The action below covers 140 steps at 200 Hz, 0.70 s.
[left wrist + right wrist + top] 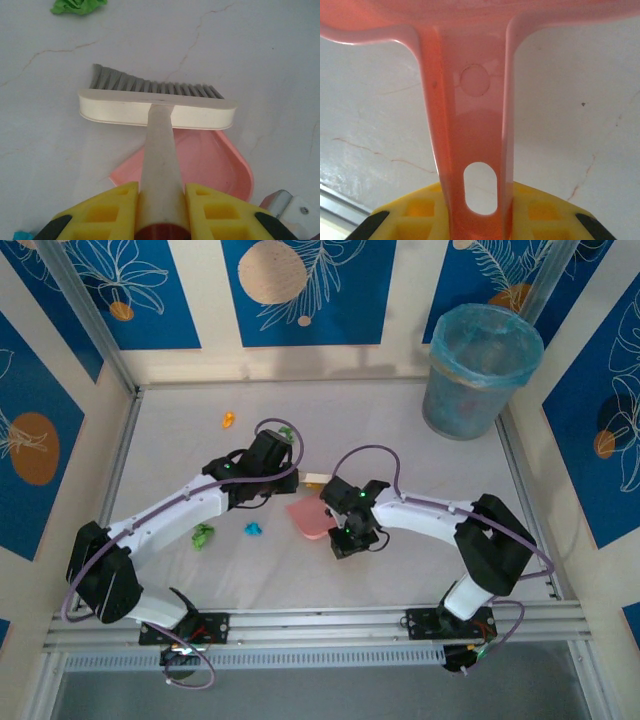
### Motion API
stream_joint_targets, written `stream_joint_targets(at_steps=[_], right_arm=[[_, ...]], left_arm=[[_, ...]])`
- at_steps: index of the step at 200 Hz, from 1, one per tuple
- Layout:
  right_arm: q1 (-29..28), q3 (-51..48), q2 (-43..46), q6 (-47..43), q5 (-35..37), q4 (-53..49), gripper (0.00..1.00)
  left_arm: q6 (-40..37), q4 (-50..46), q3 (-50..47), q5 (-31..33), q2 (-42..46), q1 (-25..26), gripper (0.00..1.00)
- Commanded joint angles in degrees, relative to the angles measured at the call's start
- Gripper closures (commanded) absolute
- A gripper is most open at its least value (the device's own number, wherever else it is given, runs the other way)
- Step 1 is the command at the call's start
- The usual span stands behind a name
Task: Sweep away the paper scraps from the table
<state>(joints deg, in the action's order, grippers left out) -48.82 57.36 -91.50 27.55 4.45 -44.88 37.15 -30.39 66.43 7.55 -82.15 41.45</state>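
Left pincer (161, 210) is gripping the brush (157, 107), right pincer (477, 212) is holding the dustpan (470, 100); bristles (150, 86) want pressing flat, dragging the green scrap (77, 6) panward.

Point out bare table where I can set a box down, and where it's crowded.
Free on the table: the far-right patch between the right arm and the bin; also the near strip between the dustpan and the front rail. Crowded: centre-left, where brush, dustpan, green scrap and cyan scrap cluster.
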Motion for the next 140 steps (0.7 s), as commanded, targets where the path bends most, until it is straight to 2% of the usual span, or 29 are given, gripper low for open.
stream_joint_targets(at_steps=[1, 69, 140], right_arm=[[1.3, 3.0, -0.3, 0.1, -1.1, -4.1, 0.77], [3.0, 2.5, -3.4, 0.4, 0.6, -2.5, 0.78], [3.4, -3.9, 5.6, 2.0, -2.9, -1.7, 0.77]], left_arm=[[0.4, 1.1, -0.1, -3.0, 2.5, 0.3, 1.0], [1.6, 1.2, -4.1, -6.3, 7.3, 0.3, 1.0], [1.3, 2.0, -3.6, -5.4, 6.0, 0.2, 1.0]])
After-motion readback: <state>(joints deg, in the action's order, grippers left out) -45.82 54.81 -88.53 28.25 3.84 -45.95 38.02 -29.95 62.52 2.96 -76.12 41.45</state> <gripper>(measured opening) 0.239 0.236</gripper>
